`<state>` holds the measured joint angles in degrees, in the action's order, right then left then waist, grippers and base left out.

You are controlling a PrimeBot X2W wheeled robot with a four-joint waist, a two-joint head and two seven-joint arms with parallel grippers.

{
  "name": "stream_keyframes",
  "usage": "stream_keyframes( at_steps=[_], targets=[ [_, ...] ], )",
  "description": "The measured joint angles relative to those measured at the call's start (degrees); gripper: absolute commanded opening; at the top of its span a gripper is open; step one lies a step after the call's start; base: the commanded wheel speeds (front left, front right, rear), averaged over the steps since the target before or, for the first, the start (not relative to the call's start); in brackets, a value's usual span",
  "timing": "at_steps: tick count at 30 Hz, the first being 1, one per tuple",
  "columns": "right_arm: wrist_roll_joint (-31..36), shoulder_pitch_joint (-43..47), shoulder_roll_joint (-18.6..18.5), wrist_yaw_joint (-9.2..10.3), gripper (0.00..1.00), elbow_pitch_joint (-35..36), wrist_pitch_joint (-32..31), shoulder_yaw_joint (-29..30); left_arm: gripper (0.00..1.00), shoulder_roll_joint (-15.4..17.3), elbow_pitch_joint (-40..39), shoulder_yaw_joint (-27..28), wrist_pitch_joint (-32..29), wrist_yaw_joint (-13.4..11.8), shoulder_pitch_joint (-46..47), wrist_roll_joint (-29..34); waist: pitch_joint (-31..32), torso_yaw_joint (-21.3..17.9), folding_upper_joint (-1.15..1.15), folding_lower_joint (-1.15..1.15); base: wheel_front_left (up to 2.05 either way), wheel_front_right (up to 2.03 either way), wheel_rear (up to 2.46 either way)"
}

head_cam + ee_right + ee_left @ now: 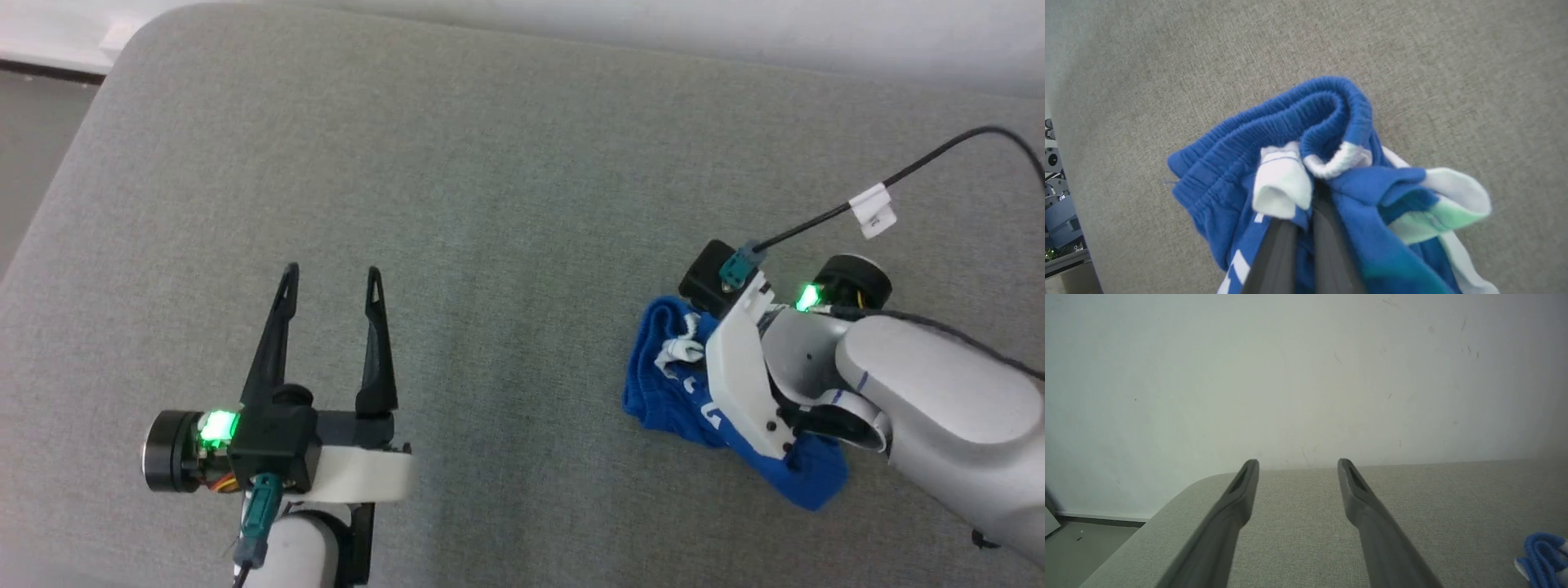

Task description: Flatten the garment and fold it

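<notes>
The garment (669, 392), small bright blue shorts with white trim, lies crumpled on the grey cushion at the right. Its gathered waistband (1274, 122) curls at the top of the heap in the right wrist view. My right gripper (1308, 196) is pressed down into the bunch, its two fingers close together and pinching blue and white cloth; the fingertips are buried in the folds. My left gripper (331, 282) hovers over bare cushion at the lower left, fingers wide apart and holding nothing. A blue edge of the garment (1541, 555) shows at the far right of the left wrist view.
The grey fabric cushion (490, 188) has a rounded far-left corner, with floor (33, 139) beyond it. A pale wall (1306, 375) rises behind the cushion. A black cable with a white tag (873, 211) runs from my right wrist.
</notes>
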<state>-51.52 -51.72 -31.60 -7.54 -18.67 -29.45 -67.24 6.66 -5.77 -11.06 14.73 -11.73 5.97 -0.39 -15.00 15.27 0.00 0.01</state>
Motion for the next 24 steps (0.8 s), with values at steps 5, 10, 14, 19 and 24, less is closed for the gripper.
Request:
stream_keyframes(
  at_steps=[5,10,14,19,24],
  targets=[
    [-1.07,-1.09,1.36,-0.08,0.00,-3.78,1.86,-2.40,1.00,-0.36,0.21,0.18,0.00,-0.49,0.38,0.00,-1.40,0.76,0.00,-0.01,0.00,0.00,0.00],
    [-0.70,-1.46,1.24,-0.08,1.00,-3.67,7.46,-4.19,1.00,-0.24,1.07,0.46,0.00,-0.52,0.23,0.00,-0.72,0.03,0.00,0.00,0.00,0.00,0.00],
    [0.22,-2.20,-0.25,-0.07,1.00,-0.01,14.77,-4.42,1.00,0.58,1.51,1.00,0.00,-0.52,-0.94,0.00,1.09,-1.13,0.00,0.00,0.00,0.00,0.00],
    [2.31,-3.47,-4.71,-0.07,1.00,4.23,23.02,1.00,1.00,1.33,1.52,1.91,0.00,-0.55,-2.71,0.00,3.57,-3.35,0.00,-0.01,0.00,0.00,0.00],
    [6.25,-1.18,-7.53,-0.07,1.00,5.23,30.58,10.49,1.00,1.88,1.07,2.33,0.00,-0.60,-3.57,0.00,5.28,-6.02,0.00,-0.02,0.00,0.00,0.00]
  ],
)
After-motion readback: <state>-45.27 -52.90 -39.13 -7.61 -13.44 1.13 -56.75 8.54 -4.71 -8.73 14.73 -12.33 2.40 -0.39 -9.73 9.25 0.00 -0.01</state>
